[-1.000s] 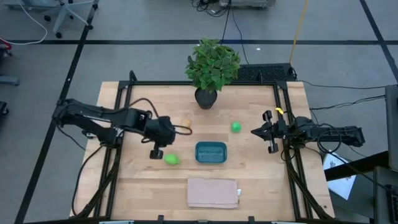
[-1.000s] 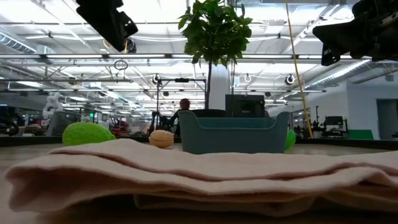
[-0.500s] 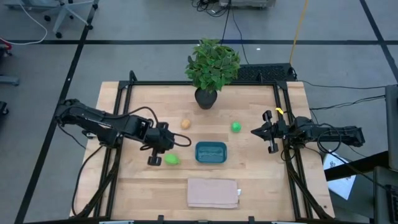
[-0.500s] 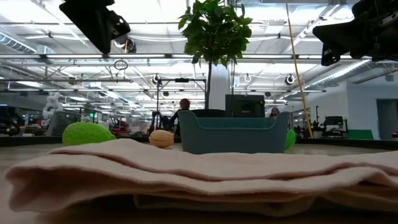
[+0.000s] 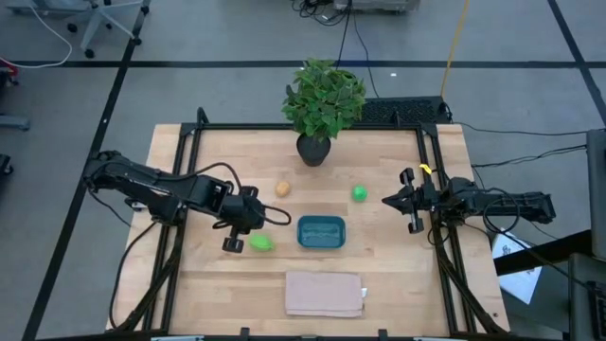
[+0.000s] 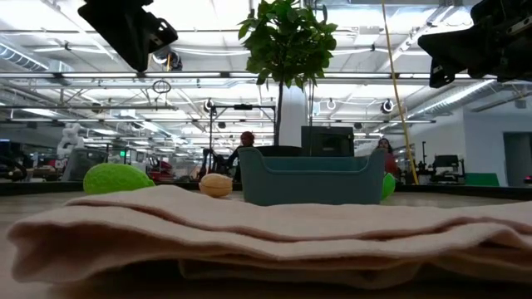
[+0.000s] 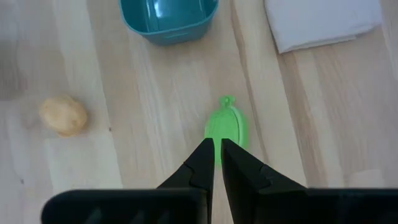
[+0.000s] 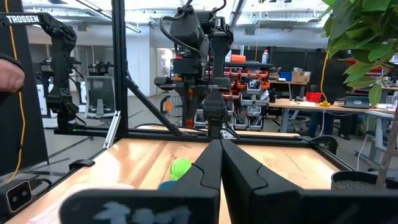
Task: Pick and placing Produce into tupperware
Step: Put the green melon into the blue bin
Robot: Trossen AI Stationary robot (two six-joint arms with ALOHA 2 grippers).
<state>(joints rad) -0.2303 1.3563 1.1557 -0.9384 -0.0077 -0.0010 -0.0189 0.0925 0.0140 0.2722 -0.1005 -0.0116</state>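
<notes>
The left gripper (image 7: 217, 149), which has swung back from beside the tan egg-shaped piece (image 5: 282, 188), now hovers over the matte yellow-green oblong fruit (image 5: 261, 242) on the pale wood-plank table (image 5: 388, 284), its fingers nearly together and holding nothing. The teal plastic tupperware (image 5: 321, 231) sits just beside the fruit, with the smooth green ball (image 5: 360, 193) beyond. The right gripper (image 5: 391, 201) waits closed at the table's right edge, unchanged.
</notes>
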